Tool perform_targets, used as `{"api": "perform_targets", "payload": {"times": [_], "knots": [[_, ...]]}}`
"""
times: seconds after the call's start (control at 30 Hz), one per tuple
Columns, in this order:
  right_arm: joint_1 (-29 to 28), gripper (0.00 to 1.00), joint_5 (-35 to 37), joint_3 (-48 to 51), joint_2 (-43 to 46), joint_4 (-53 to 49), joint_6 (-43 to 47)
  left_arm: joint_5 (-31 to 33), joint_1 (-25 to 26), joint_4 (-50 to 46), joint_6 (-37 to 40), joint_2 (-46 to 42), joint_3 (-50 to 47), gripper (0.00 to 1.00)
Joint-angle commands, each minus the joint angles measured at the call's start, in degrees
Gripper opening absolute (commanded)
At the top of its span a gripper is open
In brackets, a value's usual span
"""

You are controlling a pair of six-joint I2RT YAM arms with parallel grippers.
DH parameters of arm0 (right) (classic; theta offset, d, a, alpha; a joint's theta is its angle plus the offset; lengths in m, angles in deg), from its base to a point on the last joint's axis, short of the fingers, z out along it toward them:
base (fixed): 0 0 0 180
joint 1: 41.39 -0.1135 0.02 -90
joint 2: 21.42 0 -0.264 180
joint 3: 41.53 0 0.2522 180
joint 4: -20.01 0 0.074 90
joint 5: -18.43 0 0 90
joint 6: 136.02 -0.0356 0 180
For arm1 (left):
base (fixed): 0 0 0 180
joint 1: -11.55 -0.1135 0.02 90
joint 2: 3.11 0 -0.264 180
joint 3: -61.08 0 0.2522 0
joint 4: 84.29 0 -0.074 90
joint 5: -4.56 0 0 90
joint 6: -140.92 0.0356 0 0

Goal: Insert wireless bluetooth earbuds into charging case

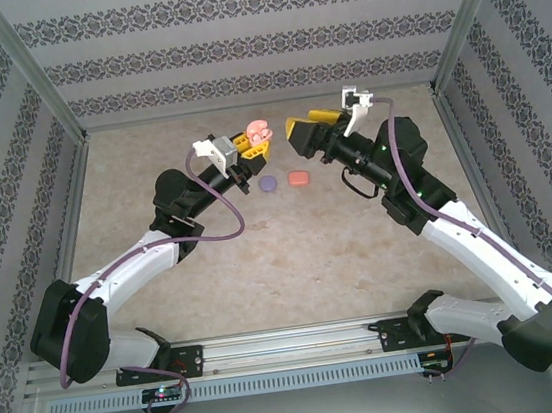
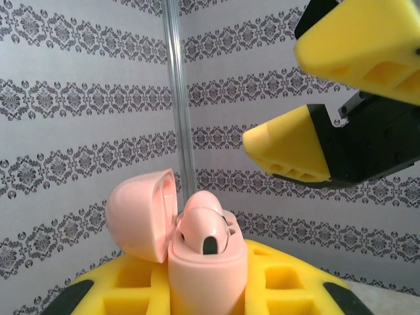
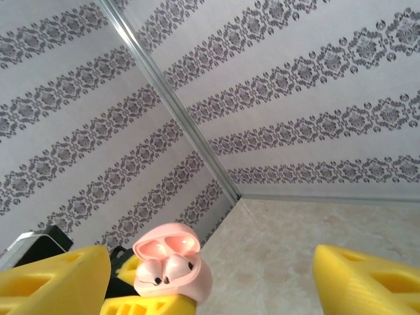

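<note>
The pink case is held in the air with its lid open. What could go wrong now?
An earbud seems to stand high in the pink case; closing the lid may jam or push it out.
The open right gripper is close; it may knock the case from the left gripper.

The left gripper [image 2: 210, 296] has its yellow jaws pressed against both sides of a pink charging case [image 2: 209, 275]. The case stands upright with its lid [image 2: 141, 213] swung back to the left. A pink earbud [image 2: 205, 231] sits inside, its top poking out. Up to the right, clear of the case, the right gripper [image 2: 279, 95] has its yellow jaws spread wide around nothing. A metal post [image 2: 177, 85] rises behind, against patterned wallpaper [image 2: 79, 118].
</note>
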Motion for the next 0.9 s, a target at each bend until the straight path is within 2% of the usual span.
{"api": "perform_targets", "payload": {"times": [0.0,0.3,0.53,0.87], "knots": [[0.84,0.81,-0.37,0.40,-0.42,-0.89,-1.02,-0.93,0.82,2.76,0.60,-0.67,1.38,0.00],[2.75,0.80,-0.51,-8.54,-3.85,-16.52,0.31,-2.51,0.98,-0.54,2.02,-1.41,0.57,0.00],[5.13,0.80,-2.15,-19.06,-10.58,-30.40,0.74,-4.89,1.66,-5.10,3.62,-1.71,-0.74,0.00],[6.51,0.78,-6.17,-28.57,-19.43,-38.37,0.54,-6.21,3.08,-8.30,4.75,-2.41,-3.40,0.00]]}}
